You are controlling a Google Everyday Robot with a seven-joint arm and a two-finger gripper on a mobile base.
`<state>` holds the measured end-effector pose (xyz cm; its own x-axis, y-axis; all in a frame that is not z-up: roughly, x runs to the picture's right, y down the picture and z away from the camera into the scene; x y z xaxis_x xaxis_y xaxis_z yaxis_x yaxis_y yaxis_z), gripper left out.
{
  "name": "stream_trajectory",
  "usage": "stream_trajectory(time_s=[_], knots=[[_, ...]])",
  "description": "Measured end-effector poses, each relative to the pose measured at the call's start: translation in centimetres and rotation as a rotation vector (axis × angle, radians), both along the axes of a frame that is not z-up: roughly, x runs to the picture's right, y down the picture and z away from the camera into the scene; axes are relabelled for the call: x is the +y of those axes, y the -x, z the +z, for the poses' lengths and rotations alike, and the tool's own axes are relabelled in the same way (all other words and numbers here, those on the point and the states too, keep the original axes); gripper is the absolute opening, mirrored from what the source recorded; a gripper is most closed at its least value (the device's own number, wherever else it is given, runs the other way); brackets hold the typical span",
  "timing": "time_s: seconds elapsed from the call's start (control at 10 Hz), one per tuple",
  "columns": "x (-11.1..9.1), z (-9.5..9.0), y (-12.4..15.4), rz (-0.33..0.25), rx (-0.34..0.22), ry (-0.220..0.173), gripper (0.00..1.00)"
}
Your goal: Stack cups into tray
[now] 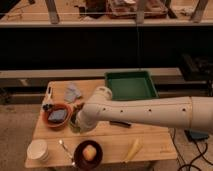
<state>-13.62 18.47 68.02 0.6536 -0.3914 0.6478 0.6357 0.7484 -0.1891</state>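
The dark green tray (131,86) sits at the table's back right with nothing in it. My white arm reaches across from the right. Its gripper (76,124) is above the table's left-middle, beside the left reddish-brown bowl. It is shut on a small pale green cup (74,127), which shows only as a sliver under the wrist; the wrist hides most of the fingers. The wider cream-white cup (38,149) stands alone at the front left corner, well clear of the gripper.
A reddish-brown bowl (59,116) holds a grey-blue item; another bowl (88,154) at the front holds an orange fruit. A spoon (65,148), a banana (132,149), a grey cloth (73,93) and a small white-and-black item (48,100) lie around.
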Motion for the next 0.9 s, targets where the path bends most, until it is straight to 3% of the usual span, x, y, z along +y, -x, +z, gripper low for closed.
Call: stream_trajectory(time_s=[0.1,0.6,0.9], knots=[[0.3,-1.1,1.0,-0.018,-0.035,0.005,0.0],[0.4,-1.2,1.2,-0.025,-0.041,0.006,0.0],[1.8,-1.9,4.4,-0.098,-0.138,0.017,0.0]])
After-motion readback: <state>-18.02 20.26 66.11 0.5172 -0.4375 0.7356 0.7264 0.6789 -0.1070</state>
